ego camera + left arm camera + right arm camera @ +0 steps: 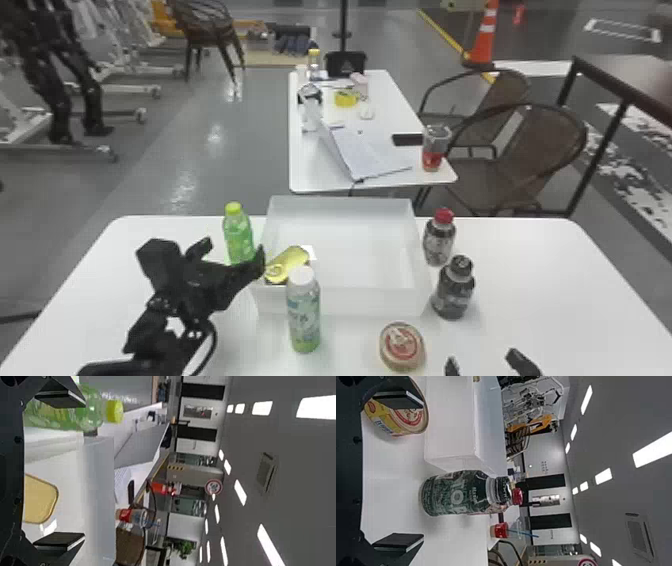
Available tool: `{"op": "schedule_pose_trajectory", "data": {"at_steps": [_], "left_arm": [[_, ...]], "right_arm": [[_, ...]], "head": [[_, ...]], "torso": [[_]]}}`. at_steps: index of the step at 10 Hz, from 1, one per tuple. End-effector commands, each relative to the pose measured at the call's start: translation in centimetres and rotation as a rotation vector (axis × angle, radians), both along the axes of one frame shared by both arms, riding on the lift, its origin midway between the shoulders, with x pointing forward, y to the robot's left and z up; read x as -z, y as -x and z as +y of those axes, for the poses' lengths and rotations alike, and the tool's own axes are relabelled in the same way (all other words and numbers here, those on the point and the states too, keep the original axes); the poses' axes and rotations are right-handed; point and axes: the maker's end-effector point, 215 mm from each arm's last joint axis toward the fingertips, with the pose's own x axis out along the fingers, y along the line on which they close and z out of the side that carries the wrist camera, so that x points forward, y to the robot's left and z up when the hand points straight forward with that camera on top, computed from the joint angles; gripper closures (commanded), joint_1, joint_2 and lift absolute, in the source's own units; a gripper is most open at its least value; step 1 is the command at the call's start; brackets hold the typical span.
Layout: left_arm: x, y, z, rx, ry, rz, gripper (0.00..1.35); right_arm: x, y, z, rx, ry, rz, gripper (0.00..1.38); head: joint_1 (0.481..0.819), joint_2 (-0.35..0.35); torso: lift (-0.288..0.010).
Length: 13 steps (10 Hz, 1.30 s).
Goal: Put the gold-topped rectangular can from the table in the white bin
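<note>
Head view: we located the gold-topped rectangular can (pixel 290 261) inside the white bin (pixel 345 303), aslant at its near left corner. We observed the left gripper (pixel 233 252) at the bin's left wall, fingers wide apart, holding nothing. We found the right gripper (pixel 484 361) at the bottom edge, likewise wide and unloaded. On the table (pixel 540 280) we noted a green bottle (pixel 237 234) left of the bin, a white-capped bottle (pixel 303 312) and a round can (pixel 401 346) in front, and a red-capped bottle (pixel 439 240) and a dark-capped bottle (pixel 453 291) to the right.
</note>
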Motion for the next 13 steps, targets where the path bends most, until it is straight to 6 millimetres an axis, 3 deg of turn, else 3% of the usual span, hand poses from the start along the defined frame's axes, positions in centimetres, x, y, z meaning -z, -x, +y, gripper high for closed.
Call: {"op": "schedule_pose_trajectory", "data": {"at_steps": [1,3,4,7,9,13], "left_arm": [[0.2,3.9,3.9,-0.135,0.006,-0.012,0.13],[1.8,9.2,8.6,-0.301,0.02,0.009,0.13],[2.8,11.9,9.7,-0.365,0.025,0.024,0.13],[6.5,16.6,9.4,-0.416,0.01,0.091,0.13],[7.9,18.2,8.2,-0.396,-0.051,0.115,0.13],[8.3,18.6,8.2,-0.412,-0.063,0.122,0.13]], "right_arm": [[0.0,0.2,-0.1,0.001,0.001,0.0,0.12],[-0.3,0.4,-0.3,0.005,-0.001,-0.003,0.12],[-0.4,0.6,-0.6,0.01,0.003,-0.004,0.12],[-0.7,1.1,-1.0,0.016,0.007,-0.007,0.12],[-0.6,1.6,-1.3,0.012,0.017,-0.005,0.12],[-1.2,1.6,-1.4,0.009,0.018,-0.016,0.12]], "head": [[0.549,0.0],[0.549,0.0],[0.549,0.0],[0.549,0.0],[0.549,0.0],[0.549,0.0]], "torso": [[-0.1],[-0.1],[-0.1],[-0.1],[-0.1],[-0.1]]}}
